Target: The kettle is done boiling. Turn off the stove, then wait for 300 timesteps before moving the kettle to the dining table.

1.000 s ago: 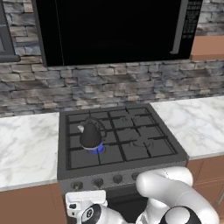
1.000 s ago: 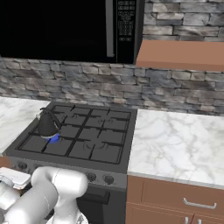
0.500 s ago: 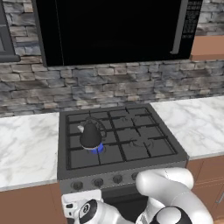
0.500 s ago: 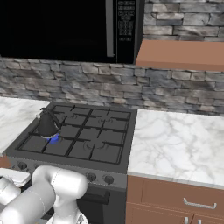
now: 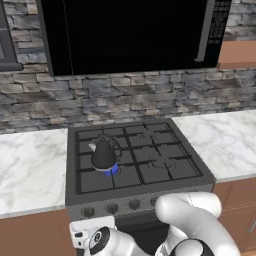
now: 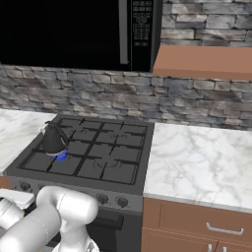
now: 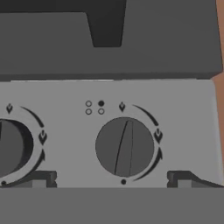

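Over on the left base view, the kettle point(image 5: 103, 155) is parked on the near-left burner of the stove point(image 5: 135, 167) with a blue flame point(image 5: 113, 170) licking out under it, so the burner's on, which is why I'm down at the front panel and not reaching for the handle. The row of knobs point(image 5: 112, 207) sits along the stove's front edge, and my arm is folded low in front of it so the hand ends up level with them. A black microwave point(image 5: 130, 32) hangs above the stone backsplash point(image 5: 125, 102), marble counter point(image 5: 30, 167) on either side. No dining table around here, so I reckon that's a drive away.

Right base view, same deal from the other side: kettle point(image 6: 53, 139) on the far-left of the cooktop, blue glow point(image 6: 61, 156) at its base, stove point(image 6: 88, 157) between marble counter point(image 6: 197, 162) stretches, brown drawers point(image 6: 197, 224) under the right one. The microwave point(image 6: 74, 29) has a control strip on its right edge, but the print on it is too tiny for me to read.

Hand view is basically nose-to-nose with one knob point(image 7: 124, 146). My finger tips point(image 7: 183, 179) stand wide apart, one either side of it and low, nothing gripped yet. Spread like that so they can close on the knob's ridge, I'd guess. No words or brand anywhere on the panel, just little flame icons point(image 7: 122, 106) around the dial and a four-dot burner marker point(image 7: 94, 107) with the upper right dot filled. A second knob point(image 7: 11, 148) peeks in at the left.
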You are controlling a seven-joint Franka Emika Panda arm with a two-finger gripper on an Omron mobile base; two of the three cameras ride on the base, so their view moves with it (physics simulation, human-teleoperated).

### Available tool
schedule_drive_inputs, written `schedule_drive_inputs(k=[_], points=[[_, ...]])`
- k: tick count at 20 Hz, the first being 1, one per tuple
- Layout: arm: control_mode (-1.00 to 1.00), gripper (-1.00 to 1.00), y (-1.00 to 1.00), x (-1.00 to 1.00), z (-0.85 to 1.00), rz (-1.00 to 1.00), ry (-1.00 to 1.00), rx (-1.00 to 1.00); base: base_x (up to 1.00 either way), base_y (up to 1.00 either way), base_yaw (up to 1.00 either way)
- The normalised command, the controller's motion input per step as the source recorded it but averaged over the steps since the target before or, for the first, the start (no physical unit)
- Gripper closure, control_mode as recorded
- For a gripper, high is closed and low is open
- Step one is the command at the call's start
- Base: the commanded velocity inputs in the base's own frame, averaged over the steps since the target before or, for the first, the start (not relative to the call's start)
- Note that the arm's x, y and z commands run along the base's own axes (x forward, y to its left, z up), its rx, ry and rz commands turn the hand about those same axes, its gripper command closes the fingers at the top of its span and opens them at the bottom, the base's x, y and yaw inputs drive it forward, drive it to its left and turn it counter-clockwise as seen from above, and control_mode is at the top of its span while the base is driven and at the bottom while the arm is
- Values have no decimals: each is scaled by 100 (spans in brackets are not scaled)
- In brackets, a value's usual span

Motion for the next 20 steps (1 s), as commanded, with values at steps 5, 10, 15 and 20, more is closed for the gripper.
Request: schedule_drive_inputs(k=[5, 10, 15, 20], points=[[-100, -100, 6, 11, -8, 0, 0, 0, 0, 0, 0], [-100, -100, 12, 9, -11, 0, 0, 0, 0, 0, 0], [-100, -100, 8, 1, -8, 0, 0, 0, 0, 0, 0], [-100, -100, 2, 1, -7, 0, 0, 0, 0, 0, 0]])
